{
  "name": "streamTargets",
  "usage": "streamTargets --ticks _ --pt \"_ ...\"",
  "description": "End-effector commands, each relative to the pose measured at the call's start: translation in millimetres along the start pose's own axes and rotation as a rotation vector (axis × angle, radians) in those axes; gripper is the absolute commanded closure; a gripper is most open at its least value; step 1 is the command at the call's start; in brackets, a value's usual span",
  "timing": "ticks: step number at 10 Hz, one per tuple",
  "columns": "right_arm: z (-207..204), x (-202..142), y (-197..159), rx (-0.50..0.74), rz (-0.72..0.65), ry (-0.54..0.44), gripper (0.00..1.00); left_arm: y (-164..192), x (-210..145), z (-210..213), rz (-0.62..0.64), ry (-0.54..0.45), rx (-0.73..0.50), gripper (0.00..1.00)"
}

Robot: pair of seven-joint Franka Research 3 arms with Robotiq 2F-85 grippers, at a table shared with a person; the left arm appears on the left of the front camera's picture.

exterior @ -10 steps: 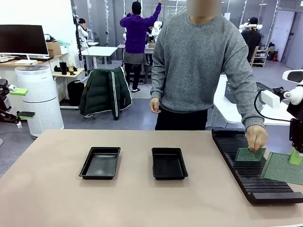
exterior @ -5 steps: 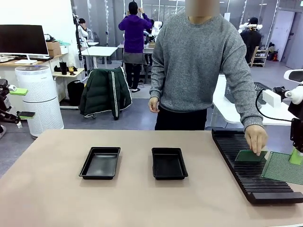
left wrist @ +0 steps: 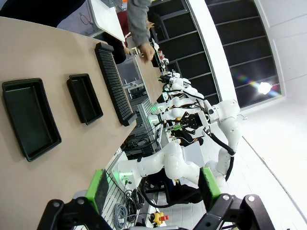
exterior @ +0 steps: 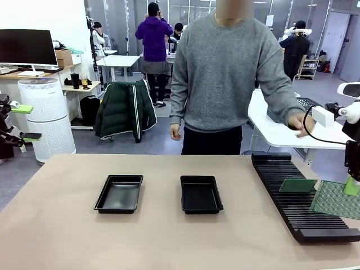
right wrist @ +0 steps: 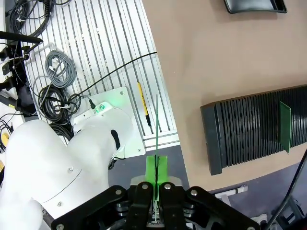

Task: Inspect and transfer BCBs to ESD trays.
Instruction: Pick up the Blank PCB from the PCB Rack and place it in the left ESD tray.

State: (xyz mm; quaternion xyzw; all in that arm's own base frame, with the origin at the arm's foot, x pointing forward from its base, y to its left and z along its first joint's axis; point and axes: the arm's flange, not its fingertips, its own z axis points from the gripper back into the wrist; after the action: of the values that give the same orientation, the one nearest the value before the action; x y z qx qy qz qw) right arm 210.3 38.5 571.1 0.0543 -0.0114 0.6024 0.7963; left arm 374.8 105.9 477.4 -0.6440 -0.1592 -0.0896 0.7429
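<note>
- My right gripper (exterior: 351, 188) is clamped tight on a green board (exterior: 336, 199), pads pinching its top edge.
- In the front view the held board sits low at the picture's right edge, just beside the right side of the black slotted rack (exterior: 292, 205). I can't tell if they touch.
- In the right wrist view that board (right wrist: 157, 125) shows edge-on as a thin green line rising from between the fingers (right wrist: 150, 168), out past the table's edge.
- A second green board (exterior: 298, 185) stands tilted in the rack's slots, about halfway along it. The right wrist view shows it (right wrist: 285, 125) well away from the rack's visible end.
- My left gripper (left wrist: 155, 188) is spread wide and holds nothing. Its green pads (left wrist: 100, 188) are well apart.
- The left tray (exterior: 119, 193) and right tray (exterior: 201, 194) lie flat near mid-table, side by side but apart, both bare inside.
- The left wrist view has both trays (left wrist: 29, 117) (left wrist: 85, 98) and the rack (left wrist: 112, 81) in a row.
- The person (exterior: 225, 79) stands at the far side. One hand (exterior: 301, 125) is held out in the air behind the rack and the other hangs by their side.
</note>
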Motion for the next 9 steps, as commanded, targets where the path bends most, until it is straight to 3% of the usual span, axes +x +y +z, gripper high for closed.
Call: streamTargets --ticks 1,4,9 --pt "-0.4 0.0 0.2 -0.002 -0.004 0.004 0.98 -0.9 -0.3 0.7 -0.002 -0.002 -0.002 0.0" --pt "0.0 0.0 0.0 0.0 0.0 0.0 0.98 -0.9 -0.3 0.7 -0.002 -0.002 -0.002 0.0" --pt "15.2 52.2 -6.9 0.058 -0.253 -0.048 0.98 -0.9 -0.3 0.7 -0.002 -0.002 -0.002 0.0"
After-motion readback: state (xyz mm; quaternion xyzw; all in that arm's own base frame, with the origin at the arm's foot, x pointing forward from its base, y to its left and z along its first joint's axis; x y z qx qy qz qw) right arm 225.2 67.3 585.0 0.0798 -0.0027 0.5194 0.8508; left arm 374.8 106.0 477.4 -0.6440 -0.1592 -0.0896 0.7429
